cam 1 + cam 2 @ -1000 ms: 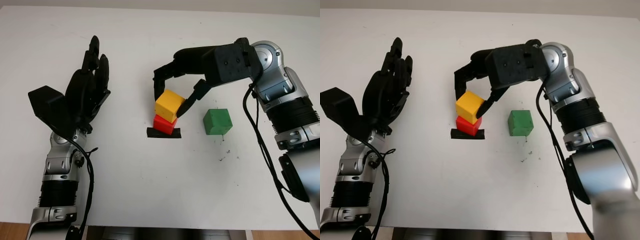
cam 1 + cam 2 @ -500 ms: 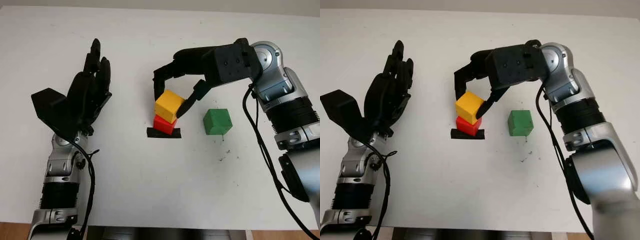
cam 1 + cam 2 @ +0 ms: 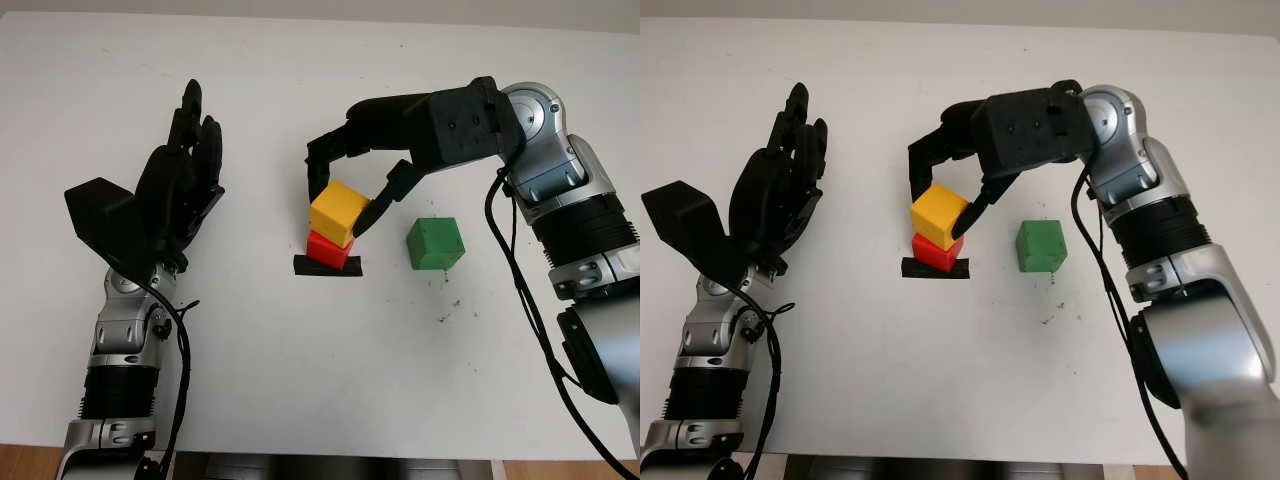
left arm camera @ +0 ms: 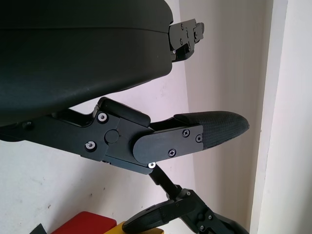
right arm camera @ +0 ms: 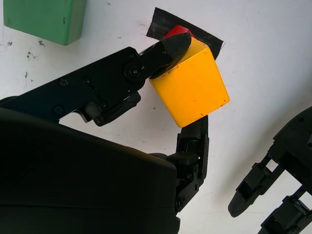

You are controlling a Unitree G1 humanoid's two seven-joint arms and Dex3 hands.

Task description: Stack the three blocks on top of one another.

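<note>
A yellow block (image 3: pixel 336 214) sits a little askew on top of a red block (image 3: pixel 324 249), which stands on a strip of black tape (image 3: pixel 326 267) near the table's middle. My right hand (image 3: pixel 339 207) reaches in from the right and is shut on the yellow block, one finger (image 5: pixel 168 48) on one side and the thumb (image 5: pixel 195 139) on the opposite side. A green block (image 3: pixel 434 243) stands alone on the table just right of the stack. My left hand (image 3: pixel 180 185) is held up open at the left, well away from the blocks.
The white table (image 3: pixel 320 380) stretches wide in front of the stack and between the two arms. A few small dark specks (image 3: pixel 445 305) mark the surface in front of the green block.
My left hand has barely moved. The right hand and the blocks have not moved.
</note>
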